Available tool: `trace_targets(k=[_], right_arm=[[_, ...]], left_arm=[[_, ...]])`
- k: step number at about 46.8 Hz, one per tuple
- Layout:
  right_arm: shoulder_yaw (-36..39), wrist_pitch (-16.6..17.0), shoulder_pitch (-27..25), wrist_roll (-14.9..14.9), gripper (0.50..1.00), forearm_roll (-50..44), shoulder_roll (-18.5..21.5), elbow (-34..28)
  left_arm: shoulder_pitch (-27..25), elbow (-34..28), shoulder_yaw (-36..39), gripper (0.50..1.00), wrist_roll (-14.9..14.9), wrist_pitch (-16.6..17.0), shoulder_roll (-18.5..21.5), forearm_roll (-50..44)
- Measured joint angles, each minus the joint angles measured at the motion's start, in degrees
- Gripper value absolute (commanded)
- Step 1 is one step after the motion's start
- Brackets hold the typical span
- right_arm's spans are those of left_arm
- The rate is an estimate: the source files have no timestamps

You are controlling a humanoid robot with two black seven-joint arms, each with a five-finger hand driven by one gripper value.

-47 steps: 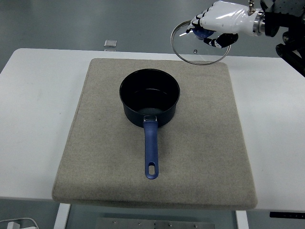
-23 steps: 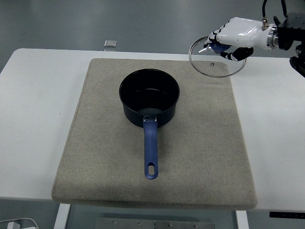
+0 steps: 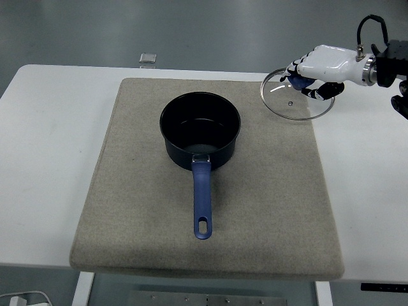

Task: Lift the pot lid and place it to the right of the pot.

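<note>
Near the frame's centre, one dark blue saucepan with a long blue handle point(image 3: 201, 137) sits uncovered on one grey felt mat point(image 3: 268, 210). At upper right, the white right hand point(image 3: 317, 65) has its fingers curled around the blue knob of one round glass lid with a metal rim point(image 3: 296, 99), over the mat's top-right corner.

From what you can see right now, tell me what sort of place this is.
Probably a robot test lab, not a kitchen: a pot sits on a felt mat on a white table, with bare grey floor behind and no stove.
</note>
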Motion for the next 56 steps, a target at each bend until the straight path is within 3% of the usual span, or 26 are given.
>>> trace_targets(k=[56], right_arm=[[0.3,-2.7,-5.1,0.0,0.5,2.1,0.0,-0.1]], left_arm=[[0.0,0.0,0.0,1.0,0.0,0.0,0.0,0.0]])
